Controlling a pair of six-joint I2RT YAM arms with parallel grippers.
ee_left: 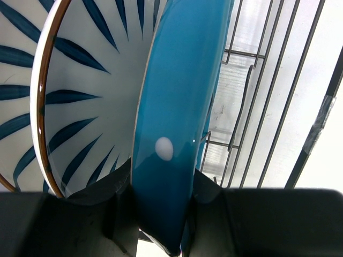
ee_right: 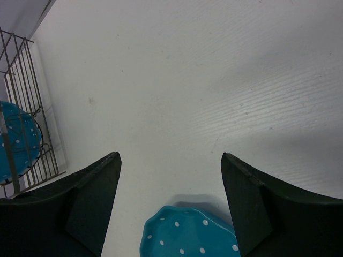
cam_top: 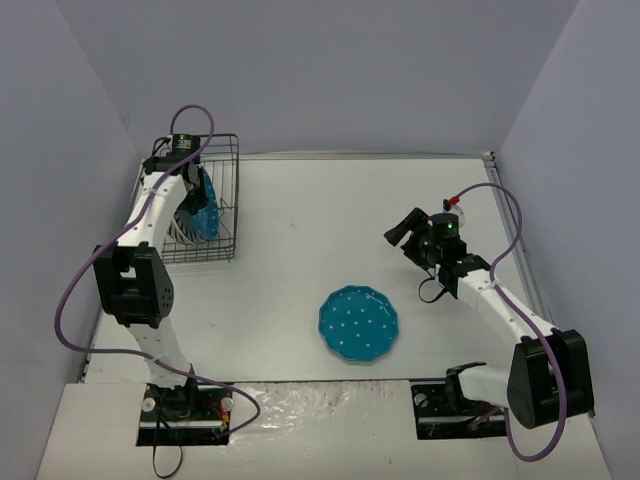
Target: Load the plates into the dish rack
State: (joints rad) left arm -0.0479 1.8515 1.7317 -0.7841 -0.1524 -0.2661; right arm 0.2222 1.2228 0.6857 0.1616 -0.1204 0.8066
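Note:
The black wire dish rack (cam_top: 222,200) stands at the far left of the table. Inside it, my left gripper (cam_top: 193,183) is shut on the rim of a teal dotted plate (cam_top: 206,216) that stands on edge. The left wrist view shows this plate (ee_left: 177,96) pinched between both fingers (ee_left: 211,193), right beside an upright striped plate (ee_left: 91,91); another striped plate (ee_left: 13,101) stands behind that. A second teal dotted plate (cam_top: 358,323) lies flat mid-table. My right gripper (cam_top: 403,232) hovers open up and to the right of it, apart from it; the plate's edge (ee_right: 187,235) shows below the open gripper (ee_right: 170,156).
Rack wires (ee_left: 257,80) run close along the right of the held plate. The rack's side (ee_right: 29,107) and the teal plate in it (ee_right: 19,142) show far left in the right wrist view. Grey walls bound the table at left, back and right.

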